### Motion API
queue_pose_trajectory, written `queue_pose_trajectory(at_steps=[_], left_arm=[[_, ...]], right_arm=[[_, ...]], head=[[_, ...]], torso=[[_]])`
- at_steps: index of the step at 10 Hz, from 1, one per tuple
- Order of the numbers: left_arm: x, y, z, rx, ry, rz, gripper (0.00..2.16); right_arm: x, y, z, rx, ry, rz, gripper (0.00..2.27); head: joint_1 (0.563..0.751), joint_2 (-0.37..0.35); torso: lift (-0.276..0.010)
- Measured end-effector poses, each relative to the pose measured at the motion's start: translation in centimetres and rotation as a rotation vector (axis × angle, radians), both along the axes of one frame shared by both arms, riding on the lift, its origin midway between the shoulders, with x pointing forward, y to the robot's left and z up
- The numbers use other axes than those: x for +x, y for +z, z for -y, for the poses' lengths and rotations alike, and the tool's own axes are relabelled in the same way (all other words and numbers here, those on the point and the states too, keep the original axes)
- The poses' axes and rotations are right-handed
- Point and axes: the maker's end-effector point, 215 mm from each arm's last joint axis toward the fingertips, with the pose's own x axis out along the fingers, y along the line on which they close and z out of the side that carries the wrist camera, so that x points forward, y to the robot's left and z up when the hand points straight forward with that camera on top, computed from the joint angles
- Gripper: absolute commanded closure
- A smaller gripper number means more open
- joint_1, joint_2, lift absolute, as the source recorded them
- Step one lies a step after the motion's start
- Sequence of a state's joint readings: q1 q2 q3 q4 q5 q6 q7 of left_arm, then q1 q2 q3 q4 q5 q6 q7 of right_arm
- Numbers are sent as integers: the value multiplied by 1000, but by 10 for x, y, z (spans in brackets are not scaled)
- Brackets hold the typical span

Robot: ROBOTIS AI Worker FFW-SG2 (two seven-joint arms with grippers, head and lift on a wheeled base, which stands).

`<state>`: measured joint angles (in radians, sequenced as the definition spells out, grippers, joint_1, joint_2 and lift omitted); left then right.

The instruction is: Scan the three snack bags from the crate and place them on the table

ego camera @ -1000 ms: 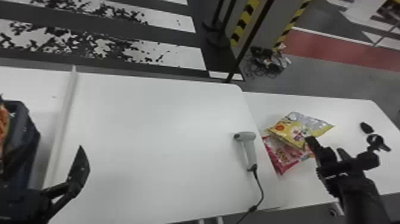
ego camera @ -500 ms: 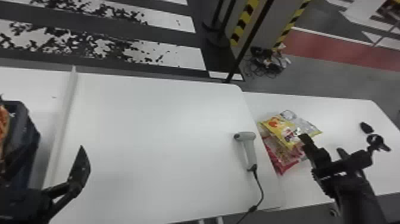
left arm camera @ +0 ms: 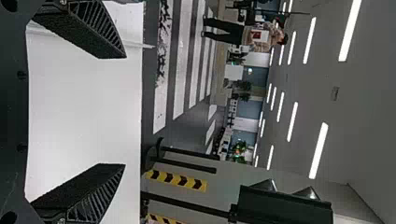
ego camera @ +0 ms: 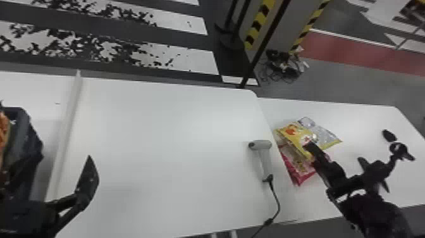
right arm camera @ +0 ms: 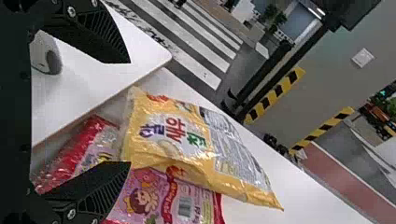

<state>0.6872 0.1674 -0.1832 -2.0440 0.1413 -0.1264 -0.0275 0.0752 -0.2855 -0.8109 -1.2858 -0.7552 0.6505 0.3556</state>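
My right gripper (ego camera: 335, 152) stands open at the yellow snack bag (ego camera: 292, 134), one finger overlapping its near side. This bag rests partly on red-and-pink packaging (ego camera: 298, 178) on the right table; whether that is one bag or two I cannot tell. In the right wrist view, the yellow bag (right arm camera: 177, 135) lies past the open gripper (right arm camera: 128, 112), above the pink packaging (right arm camera: 154, 198). My left gripper (ego camera: 64, 156) is parked beside the dark crate (ego camera: 27, 136), which holds an orange bag (ego camera: 3, 136). The left wrist view has this gripper (left arm camera: 123, 111) open, nothing between its fingers.
A grey hand scanner (ego camera: 261, 155) lies at the right edge of the main white table (ego camera: 164, 152), its cable running off the front. A raised white strip (ego camera: 68, 126) separates the crate from this table. Small black objects (ego camera: 389, 135) sit on the right table.
The yellow bag has shifted left, nearer the main table's edge. My right gripper has also moved left, and its fingers have spread wider. The left arm has kept still.
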Motion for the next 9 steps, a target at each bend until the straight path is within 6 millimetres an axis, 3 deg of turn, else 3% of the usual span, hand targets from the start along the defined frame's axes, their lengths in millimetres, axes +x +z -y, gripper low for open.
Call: queue_pose_trajectory(at_steps=[5,8,9], left_arm=[[-1,1,4,-2,-5,1,33],[-1,2,5,-3,-7,2,33],[-1,2,6,-5,-8,2,33]], right_arm=[[10,66,-122,-281,256,118,134],[10,98,-213,-470,387,241,137],[5,104,-242,-524,418,291,137]], head=[[695,-350],[695,-350],[695,-313]], torso=[[-62],[-62],[-62]])
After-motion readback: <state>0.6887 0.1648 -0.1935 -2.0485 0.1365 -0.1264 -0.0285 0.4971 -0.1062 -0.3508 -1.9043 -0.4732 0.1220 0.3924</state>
